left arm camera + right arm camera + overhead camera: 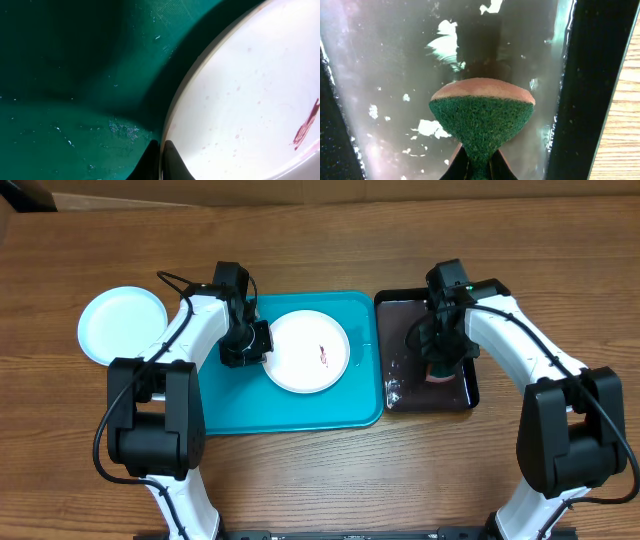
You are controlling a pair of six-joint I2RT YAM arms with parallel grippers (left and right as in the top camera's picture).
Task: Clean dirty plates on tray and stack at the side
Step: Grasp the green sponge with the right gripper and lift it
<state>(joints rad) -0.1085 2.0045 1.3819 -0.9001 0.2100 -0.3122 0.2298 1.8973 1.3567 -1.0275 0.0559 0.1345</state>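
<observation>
Left fingers: the left gripper has its two dark fingers almost together, clenched on the left rim of the white plate. One finger is on the inner side of the rim and the other on the tray side.

Right fingers: the right gripper pinches a sponge at its narrow middle, so that the sponge spreads out like a fan above the fingers. The green rough side faces the wrist camera, and a red-orange layer shows at its far edge.

White plate: it lies flat in the turquoise tray, in the far half and a little right of the middle. A small brown-red smear is on its inside, right of the centre. In the left wrist view some faint reddish dots are also around it.

Turquoise tray: it stands in the middle of the table and holds only this one plate. Its bottom shows small pale marks close to the plate.

Black tray: the black tray stands just right of the turquoise tray, the two rims side by side. Its bottom is wet and shining with water. The sponge hangs over it; I cannot tell if the sponge touches the bottom.

Second plate: the second plate lies on the table, left of the turquoise tray and apart from it. It is very pale, white or light blue; I cannot tell which. No smear shows on it.
</observation>
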